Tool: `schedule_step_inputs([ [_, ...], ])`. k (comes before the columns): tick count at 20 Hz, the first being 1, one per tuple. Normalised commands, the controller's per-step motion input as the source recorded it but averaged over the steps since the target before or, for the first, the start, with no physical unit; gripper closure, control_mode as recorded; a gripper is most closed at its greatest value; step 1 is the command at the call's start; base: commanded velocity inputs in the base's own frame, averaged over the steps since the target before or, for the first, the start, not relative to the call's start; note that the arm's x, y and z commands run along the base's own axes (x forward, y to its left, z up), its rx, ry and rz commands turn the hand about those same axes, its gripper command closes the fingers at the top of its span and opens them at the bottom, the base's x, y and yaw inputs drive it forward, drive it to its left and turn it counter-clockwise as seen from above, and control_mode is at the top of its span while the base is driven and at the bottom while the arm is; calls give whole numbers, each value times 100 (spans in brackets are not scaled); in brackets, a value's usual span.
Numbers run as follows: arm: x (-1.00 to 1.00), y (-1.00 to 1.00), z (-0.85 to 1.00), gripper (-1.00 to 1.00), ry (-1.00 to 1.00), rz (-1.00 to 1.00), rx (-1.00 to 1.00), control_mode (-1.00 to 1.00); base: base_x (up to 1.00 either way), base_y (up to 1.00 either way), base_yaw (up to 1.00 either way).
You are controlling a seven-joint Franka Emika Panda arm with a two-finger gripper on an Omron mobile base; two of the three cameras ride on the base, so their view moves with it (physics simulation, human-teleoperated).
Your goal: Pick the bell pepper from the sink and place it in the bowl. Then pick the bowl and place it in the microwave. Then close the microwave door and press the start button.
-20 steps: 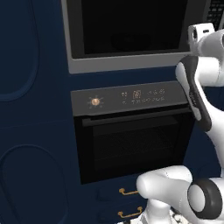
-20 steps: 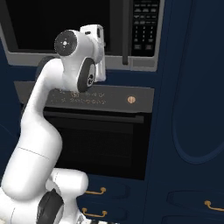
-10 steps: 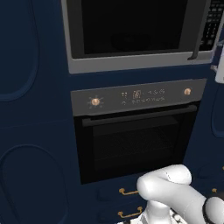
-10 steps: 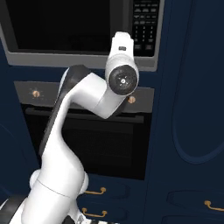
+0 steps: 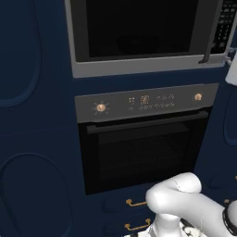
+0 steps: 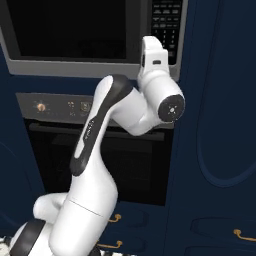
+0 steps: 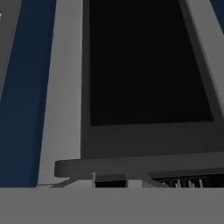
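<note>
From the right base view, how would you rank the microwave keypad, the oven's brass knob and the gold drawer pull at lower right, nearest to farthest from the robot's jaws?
1. Microwave keypad: top of the view, right of the microwave door.
2. Oven's brass knob: lower left, on the oven's control panel.
3. Gold drawer pull: bottom right corner, far below.

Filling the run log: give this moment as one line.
stage: reaching keypad | microwave door: closed | arm: raised by keypad strip | oven: shut
</note>
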Motion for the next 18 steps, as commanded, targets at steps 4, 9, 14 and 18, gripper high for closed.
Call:
schedule_step_inputs([
  [4,58,-19,7,100,-14,0,1,-100,0,0,0],
  [9,52,-30,0,100,-5,0,2,-100,0,0,0],
  [14,63,-13,0,100,0,0,2,-100,0,0,0],
  [18,56,-3,0,100,0,0,1,-100,0,0,0],
])
